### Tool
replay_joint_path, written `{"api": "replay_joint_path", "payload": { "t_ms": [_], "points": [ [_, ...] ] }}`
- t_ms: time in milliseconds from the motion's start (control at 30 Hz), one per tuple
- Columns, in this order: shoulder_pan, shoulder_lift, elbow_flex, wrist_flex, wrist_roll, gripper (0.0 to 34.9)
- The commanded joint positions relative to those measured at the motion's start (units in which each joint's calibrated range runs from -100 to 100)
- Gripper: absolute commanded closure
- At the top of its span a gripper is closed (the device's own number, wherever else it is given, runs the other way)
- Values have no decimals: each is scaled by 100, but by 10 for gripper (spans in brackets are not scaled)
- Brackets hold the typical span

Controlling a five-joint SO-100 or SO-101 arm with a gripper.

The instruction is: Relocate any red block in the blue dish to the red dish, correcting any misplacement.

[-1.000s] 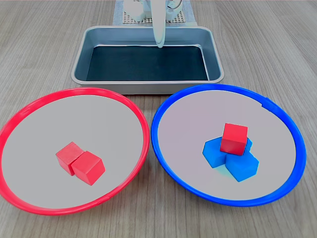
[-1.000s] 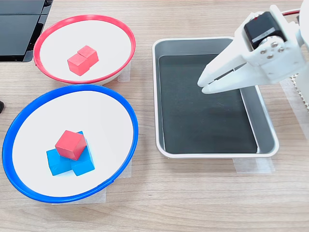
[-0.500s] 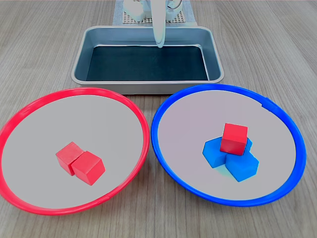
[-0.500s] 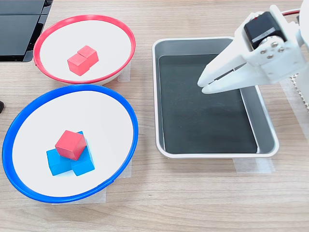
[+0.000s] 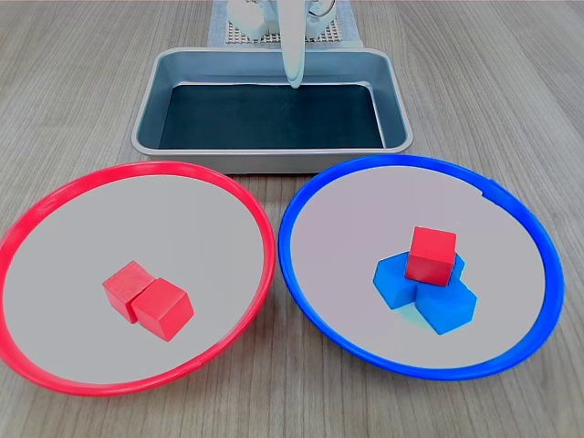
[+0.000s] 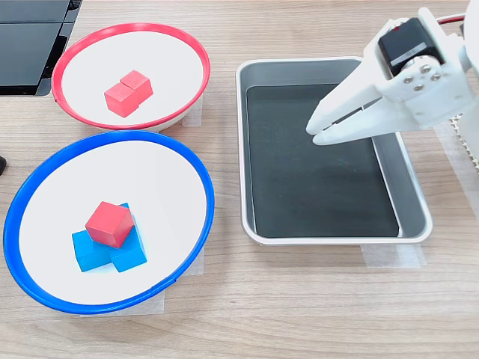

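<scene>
One red block (image 5: 431,255) (image 6: 109,223) sits on top of a cluster of blue blocks (image 5: 438,301) (image 6: 101,253) inside the blue dish (image 5: 301,269) (image 6: 198,176). The red dish (image 5: 260,228) (image 6: 191,45) holds two more red cubes (image 5: 148,301) (image 6: 128,93), side by side and touching. My white gripper (image 5: 294,82) (image 6: 311,132) hangs over the metal tray, far from both dishes. Its fingers meet at the tips with nothing between them. In the first exterior view it shows only as a thin edge-on blade.
A rectangular metal tray (image 5: 146,119) (image 6: 337,238) with a dark floor lies behind the dishes in the first exterior view. A dark flat object (image 6: 30,37) fills the second exterior view's top left corner. The arm's base (image 5: 274,18) stands behind the tray.
</scene>
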Motion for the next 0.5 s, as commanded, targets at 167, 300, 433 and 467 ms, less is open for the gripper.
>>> {"api": "replay_joint_path", "payload": {
  "t_ms": [167,300,433,467],
  "points": [
    [38,-26,-18,-60,-20,346],
    [38,-26,-18,-60,-20,346],
    [1,-26,-18,-60,5,346],
    [-9,-26,-18,-60,10,346]
  ]
}}
